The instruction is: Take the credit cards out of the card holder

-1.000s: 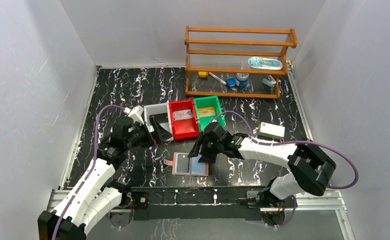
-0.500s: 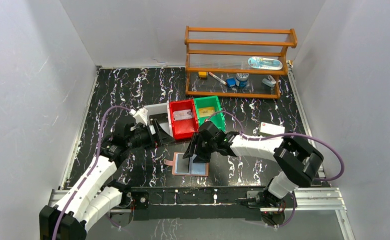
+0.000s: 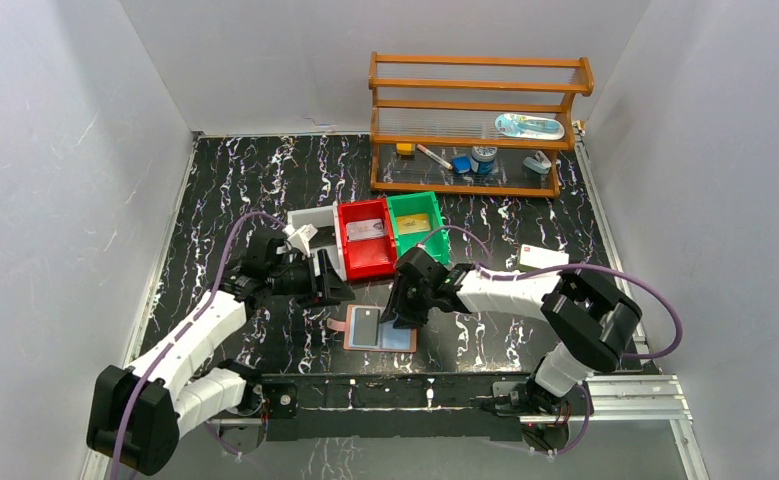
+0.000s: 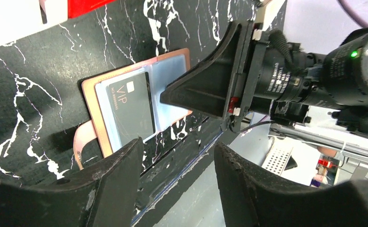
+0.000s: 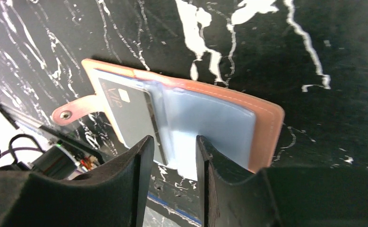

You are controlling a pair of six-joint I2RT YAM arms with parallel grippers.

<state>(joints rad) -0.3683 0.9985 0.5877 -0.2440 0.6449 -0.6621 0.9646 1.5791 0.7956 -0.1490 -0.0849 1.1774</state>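
Observation:
The reddish-brown card holder (image 3: 406,346) lies open near the table's front edge, its strap tab pointing left. A dark card marked VIP (image 4: 131,109) sits in its left clear pocket and shows in the right wrist view too (image 5: 131,113). The right pocket (image 5: 215,127) looks pale; I cannot tell whether it holds a card. My right gripper (image 3: 395,312) hovers just over the holder's middle, jaws a little apart, nothing between them (image 5: 175,163). My left gripper (image 3: 333,287) is open and empty, above the table just left of and behind the holder (image 4: 177,189).
A grey bin (image 3: 306,219), a red bin (image 3: 348,252) and a green bin (image 3: 435,236) stand in a row behind the holder; the red and green ones each hold a card. A white box with a red mark (image 3: 543,258) lies at the right. A wooden shelf (image 3: 475,120) stands at the back.
My left gripper has moved right, from the grey bin toward the card holder. My right gripper has moved down over the holder's middle.

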